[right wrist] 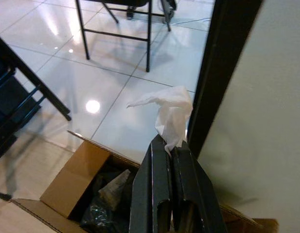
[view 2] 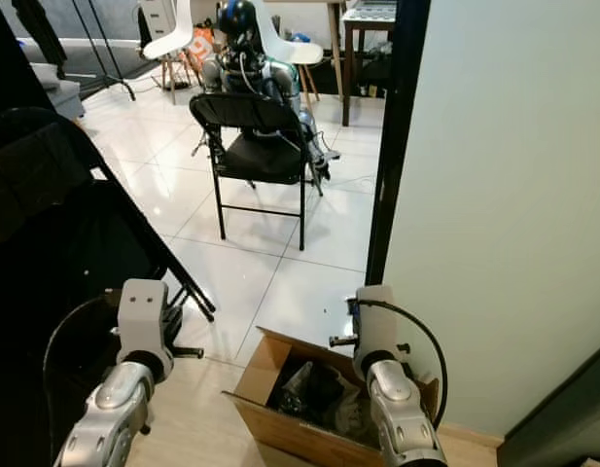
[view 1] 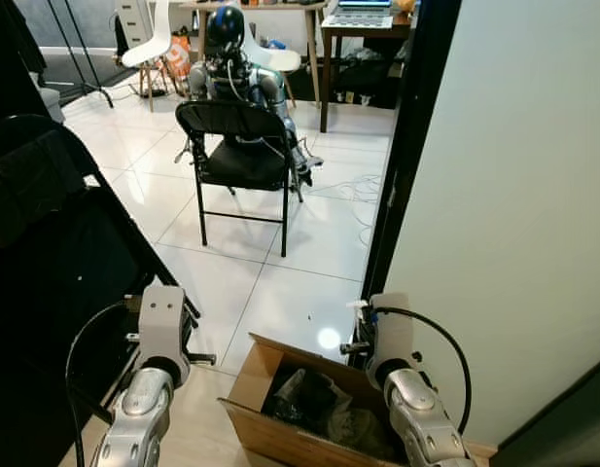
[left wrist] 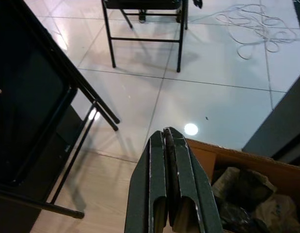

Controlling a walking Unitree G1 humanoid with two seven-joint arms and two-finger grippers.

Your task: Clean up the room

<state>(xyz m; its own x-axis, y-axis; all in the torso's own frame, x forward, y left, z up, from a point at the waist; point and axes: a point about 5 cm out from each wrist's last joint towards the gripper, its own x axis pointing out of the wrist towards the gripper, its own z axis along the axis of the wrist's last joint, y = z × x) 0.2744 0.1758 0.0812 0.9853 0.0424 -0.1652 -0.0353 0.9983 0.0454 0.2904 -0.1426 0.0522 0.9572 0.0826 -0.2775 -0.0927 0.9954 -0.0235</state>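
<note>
You have two silver arms, the left arm [view 1: 144, 404] and right arm [view 1: 416, 413] — each with a white block wrist, a looping black cable [view 1: 445, 341], and long black fingers [left wrist: 171, 189].

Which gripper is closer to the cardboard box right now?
Right. The right gripper, shut on a tissue, hangs over the cardboard box. The left gripper, shut, hangs off the box's left side above the floor.

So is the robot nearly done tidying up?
Partly. The cardboard box already holds some crumpled trash. The right hand is shut on a white tissue above the box, not yet dropped. The left hand is shut and empty. A white cable lies on the floor.
</note>
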